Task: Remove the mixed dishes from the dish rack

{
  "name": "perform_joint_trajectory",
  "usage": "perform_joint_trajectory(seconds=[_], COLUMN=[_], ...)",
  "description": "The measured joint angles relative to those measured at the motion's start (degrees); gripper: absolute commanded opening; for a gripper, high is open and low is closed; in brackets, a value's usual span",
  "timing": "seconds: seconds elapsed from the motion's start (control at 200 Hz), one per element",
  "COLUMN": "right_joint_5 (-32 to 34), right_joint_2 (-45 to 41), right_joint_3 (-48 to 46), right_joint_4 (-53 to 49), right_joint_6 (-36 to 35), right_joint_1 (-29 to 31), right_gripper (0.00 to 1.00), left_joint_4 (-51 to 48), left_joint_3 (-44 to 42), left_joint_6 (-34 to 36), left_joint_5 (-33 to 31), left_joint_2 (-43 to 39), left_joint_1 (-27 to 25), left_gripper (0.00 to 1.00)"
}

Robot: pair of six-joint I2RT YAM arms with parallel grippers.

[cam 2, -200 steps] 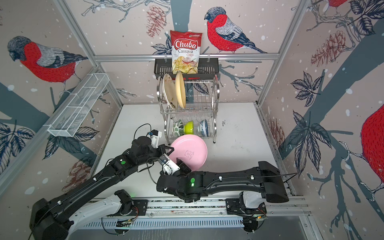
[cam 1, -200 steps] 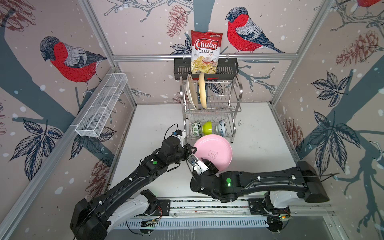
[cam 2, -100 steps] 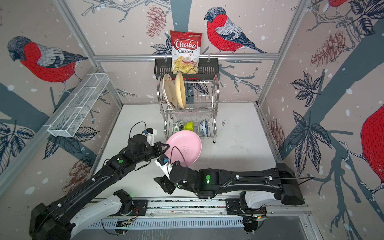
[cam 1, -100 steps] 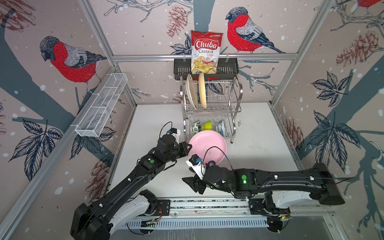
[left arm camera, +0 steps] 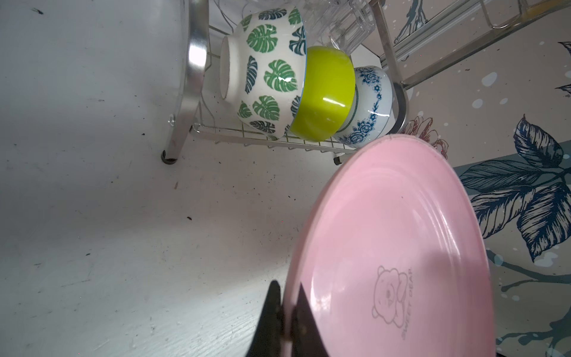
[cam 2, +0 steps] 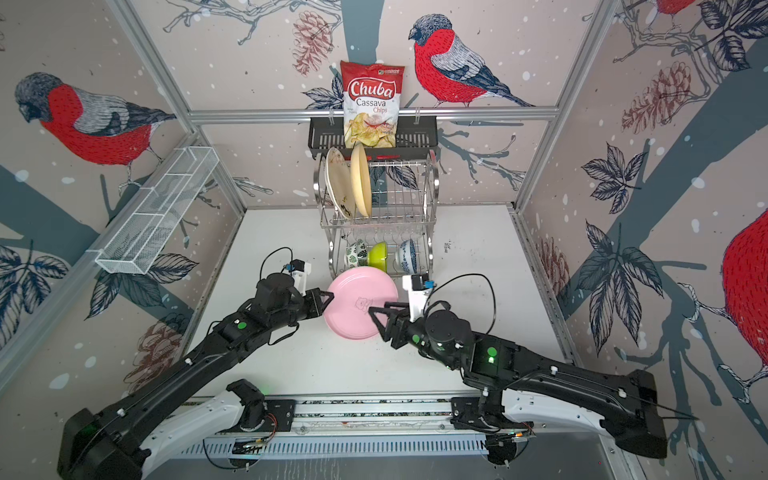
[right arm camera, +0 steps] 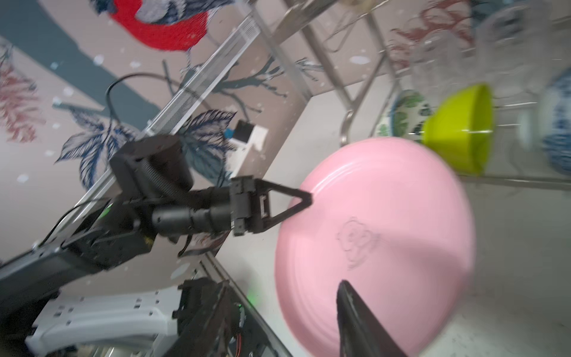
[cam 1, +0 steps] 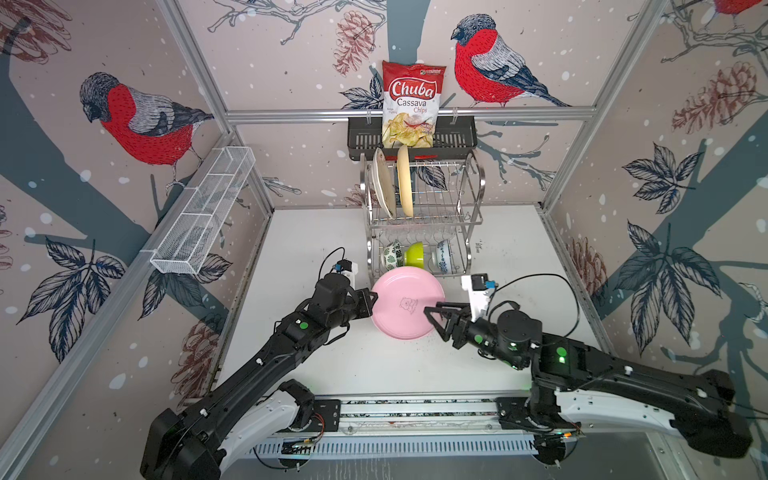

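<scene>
The pink plate [cam 1: 405, 299] [cam 2: 357, 299] [left arm camera: 401, 231] [right arm camera: 386, 201] hangs tilted just above the table, in front of the dish rack [cam 1: 473, 195] [cam 2: 432, 187]. My left gripper [cam 1: 376, 296] [cam 2: 331, 294] [left arm camera: 289, 287] is shut on its left rim. My right gripper [cam 1: 432, 322] [cam 2: 376, 322] stands open at the plate's right rim, one finger [right arm camera: 355, 309] over its face. The upper tier holds a cream plate [cam 1: 382, 183] and a pale yellow plate [cam 1: 404, 183]. Below sit a green-leaf bowl [left arm camera: 265, 77], a lime bowl [left arm camera: 327, 95], a blue-patterned bowl [left arm camera: 370, 105] and clear tumblers [left arm camera: 343, 24].
A chips bag [cam 1: 411, 104] stands in a black basket [cam 1: 457, 137] on the back wall, above the rack. A white mesh tray [cam 1: 203, 212] hangs on the left wall. The white table [cam 1: 311, 232] is walled on three sides.
My right arm has swung from below and left of the pink plate round to its right side. The left gripper has kept its hold, and the plate has shifted slightly left.
</scene>
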Motion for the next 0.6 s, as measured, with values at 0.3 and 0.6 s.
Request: perform_joint_trajectory(seconds=[0.3, 0.6], right_joint_5=[1.53, -7.96], right_joint_2=[-5.57, 4.22], right_joint_3=[-4.72, -7.45], right_joint_4=[-6.32, -4.50], right_joint_6=[6.23, 7.56], right_joint_1=[-9.66, -18.32], right_gripper=[0.46, 0.39], left_joint_4=[0.46, 4.00], left_joint_3=[-0.04, -2.29], left_joint_6=[2.91, 3.82], left_joint_5=[-1.42, -0.59], left_joint_2=[3.50, 5.18], left_joint_1=[0.00, 0.00], left_gripper=[0.00, 0.00])
